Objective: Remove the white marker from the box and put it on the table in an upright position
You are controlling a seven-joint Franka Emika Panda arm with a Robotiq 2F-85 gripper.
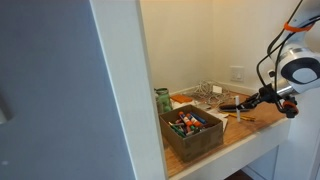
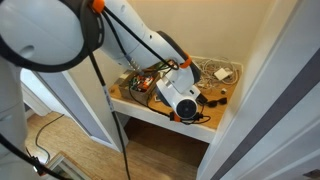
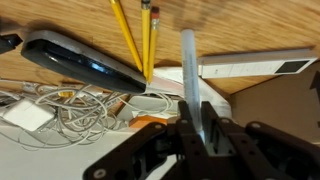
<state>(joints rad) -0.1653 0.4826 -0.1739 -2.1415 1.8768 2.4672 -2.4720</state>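
Note:
In the wrist view my gripper (image 3: 204,132) is shut on the white marker (image 3: 190,70), a thin pale stick rising out from between the fingers over the wooden table (image 3: 70,25). In an exterior view the gripper (image 1: 243,103) hangs low over the table (image 1: 255,122), to the right of the brown box (image 1: 195,138). That box holds several coloured markers. The held marker is plain to see as an upright white stick in an exterior view. The arm hides part of the box (image 2: 140,86) in an exterior view.
Yellow pencils (image 3: 140,40), a flat black device (image 3: 80,60) and a tangle of white cables (image 3: 70,105) lie on the table beyond the gripper. A green jar stands behind the box. Walls close in the alcove.

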